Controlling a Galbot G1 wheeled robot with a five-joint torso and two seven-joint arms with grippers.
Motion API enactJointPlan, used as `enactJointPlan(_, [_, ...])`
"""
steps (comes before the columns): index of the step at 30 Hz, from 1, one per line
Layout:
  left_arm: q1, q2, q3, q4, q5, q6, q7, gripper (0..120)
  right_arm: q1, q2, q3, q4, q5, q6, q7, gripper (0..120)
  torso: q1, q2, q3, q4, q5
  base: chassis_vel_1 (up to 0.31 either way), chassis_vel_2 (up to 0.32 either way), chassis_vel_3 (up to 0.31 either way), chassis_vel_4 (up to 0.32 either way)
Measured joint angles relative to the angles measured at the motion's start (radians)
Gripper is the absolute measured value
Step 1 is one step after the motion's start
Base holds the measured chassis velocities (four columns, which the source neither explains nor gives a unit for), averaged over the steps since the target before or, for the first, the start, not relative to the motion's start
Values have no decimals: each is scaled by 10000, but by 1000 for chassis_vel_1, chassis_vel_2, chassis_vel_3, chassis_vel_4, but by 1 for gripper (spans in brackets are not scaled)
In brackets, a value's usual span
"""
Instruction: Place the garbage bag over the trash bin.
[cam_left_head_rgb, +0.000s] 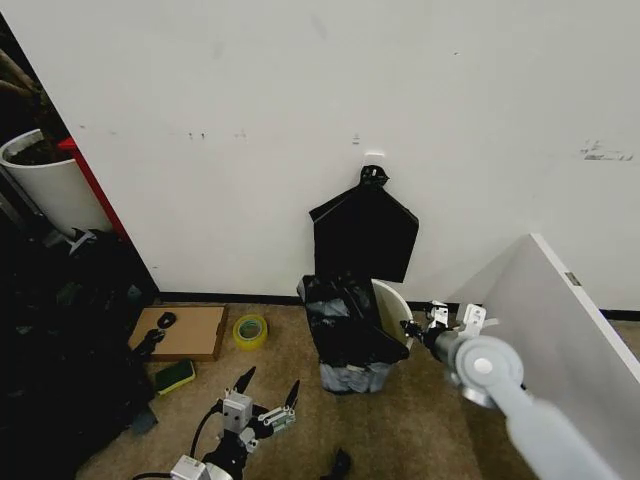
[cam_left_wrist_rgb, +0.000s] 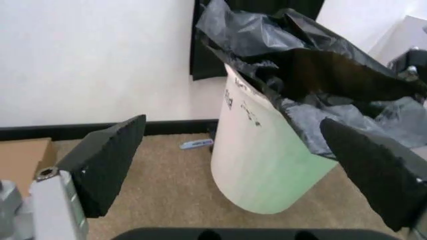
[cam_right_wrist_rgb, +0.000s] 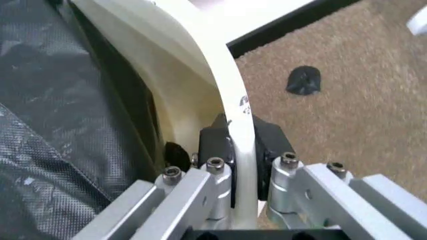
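Observation:
The trash bin (cam_left_head_rgb: 392, 306) stands on the carpet by the wall, its white rim bare on the right side. The crinkled black garbage bag (cam_left_head_rgb: 345, 325) drapes over its left and front. My right gripper (cam_left_head_rgb: 415, 328) is shut on the bare rim; in the right wrist view the rim (cam_right_wrist_rgb: 233, 100) runs between the black pads (cam_right_wrist_rgb: 213, 145), with the bag (cam_right_wrist_rgb: 67, 100) inside the bin. My left gripper (cam_left_head_rgb: 266, 392) hovers high over the floor, left of and nearer than the bin, open. Its wrist view shows the bin (cam_left_wrist_rgb: 260, 165) and the bag (cam_left_wrist_rgb: 300, 55) beyond the spread fingers (cam_left_wrist_rgb: 107, 165).
A flat black bag bundle (cam_left_head_rgb: 365, 235) hangs on the wall behind the bin. A cardboard box (cam_left_head_rgb: 185, 330), yellow tape roll (cam_left_head_rgb: 250, 330) and green sponge (cam_left_head_rgb: 175, 375) lie left of it. A white panel (cam_left_head_rgb: 560, 320) stands at right, a plant pot (cam_left_head_rgb: 45, 185) far left.

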Motion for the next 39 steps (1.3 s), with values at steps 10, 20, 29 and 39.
enactJointPlan(10, [124,28,-238,-30,-40,28,-49,100,-602,1092,-282,-81,-1660,123,683,3,2,0,1,-3,0,0,0,0,0])
enactJointPlan(20, [141,-290,-175,-5,200,5,-77,100,-732,1379,-294,-230,-1614,-63,1002,3,1,0,1,-1,3,0,0,0,0])
enactJointPlan(29, [135,-242,-144,46,258,-25,-89,100,-825,1538,-261,-450,-1556,-66,953,3,1,0,1,-2,3,0,0,0,0])
enactJointPlan(39, [44,-227,-8,47,460,7,-115,100,-1123,1541,-258,-436,-1768,-25,604,23,1,0,1,0,3,0,0,0,0])
